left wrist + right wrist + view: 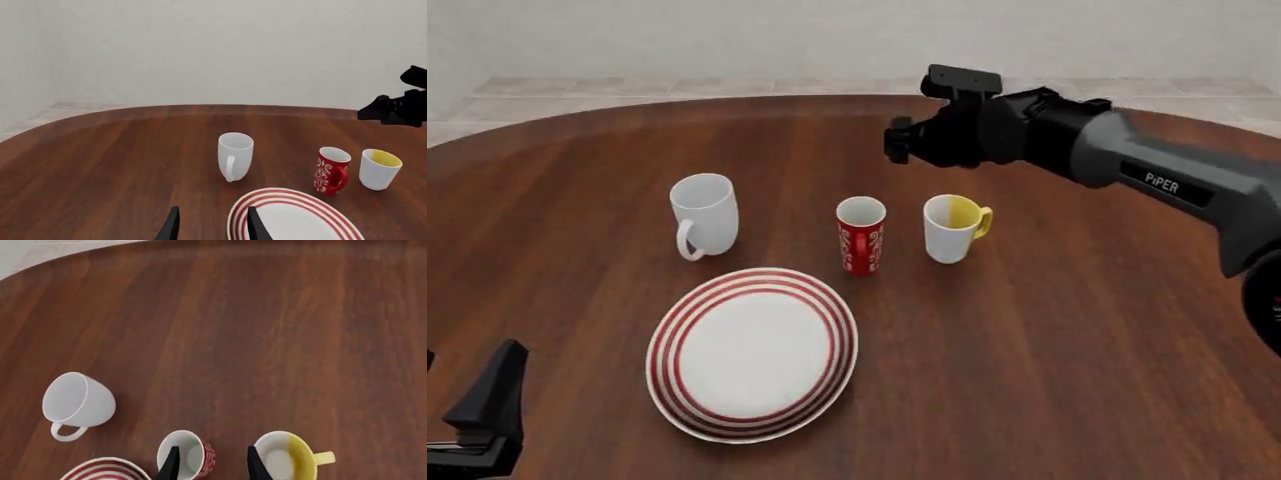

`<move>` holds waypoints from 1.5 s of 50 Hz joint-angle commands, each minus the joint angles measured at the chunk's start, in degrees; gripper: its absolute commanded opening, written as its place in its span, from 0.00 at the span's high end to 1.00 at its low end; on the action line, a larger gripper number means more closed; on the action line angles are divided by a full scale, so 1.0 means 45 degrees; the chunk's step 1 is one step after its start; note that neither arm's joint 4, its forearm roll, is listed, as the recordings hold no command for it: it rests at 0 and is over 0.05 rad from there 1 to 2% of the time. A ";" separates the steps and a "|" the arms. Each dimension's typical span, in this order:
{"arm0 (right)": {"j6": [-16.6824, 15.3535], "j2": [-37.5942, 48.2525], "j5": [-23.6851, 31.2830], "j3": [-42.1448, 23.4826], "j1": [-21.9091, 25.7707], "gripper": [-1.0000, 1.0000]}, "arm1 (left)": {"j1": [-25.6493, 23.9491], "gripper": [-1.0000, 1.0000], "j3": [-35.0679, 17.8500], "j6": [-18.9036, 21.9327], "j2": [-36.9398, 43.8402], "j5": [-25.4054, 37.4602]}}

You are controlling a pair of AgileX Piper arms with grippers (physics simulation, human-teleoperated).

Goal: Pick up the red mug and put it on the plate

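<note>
The red mug [861,236] with white patterning stands upright on the table between a plain white mug and a yellow-lined one, just beyond the plate [754,352], a large white plate with red rings. The wrist views also show the red mug [331,171] [187,455] and the plate [293,215] [107,469]. My right gripper [212,462] hangs open high above the mugs, one finger lined up over the red mug's mouth. In the front view the right gripper [900,140] is well above the mugs. My left gripper [212,227] is open and empty, low at the near left corner [483,405].
A plain white mug [705,215] stands left of the red one, its handle towards the plate. A white mug with yellow inside and handle [956,227] stands close on the right. The right arm [1121,160] reaches in above the table's far right side.
</note>
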 commanded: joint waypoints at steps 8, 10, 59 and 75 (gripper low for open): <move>-0.0223 0.0670 -0.0169 0.0163 0.0795 0.00 | 0.0027 0.00 0.0025 -0.0085 -0.0001 -0.0043; -0.0183 0.0770 -0.0162 0.0113 0.0885 0.00 | 0.0030 0.00 -0.0088 -0.0091 0.0000 0.0058; -0.0091 0.0561 -0.1340 0.2273 0.1304 0.00 | 0.0149 0.00 -0.0092 -0.0253 -0.0001 -0.0054; 0.0265 0.0799 -0.1640 0.2646 0.1709 0.00 | 0.0157 0.00 -0.0091 -0.0263 -0.0001 -0.0054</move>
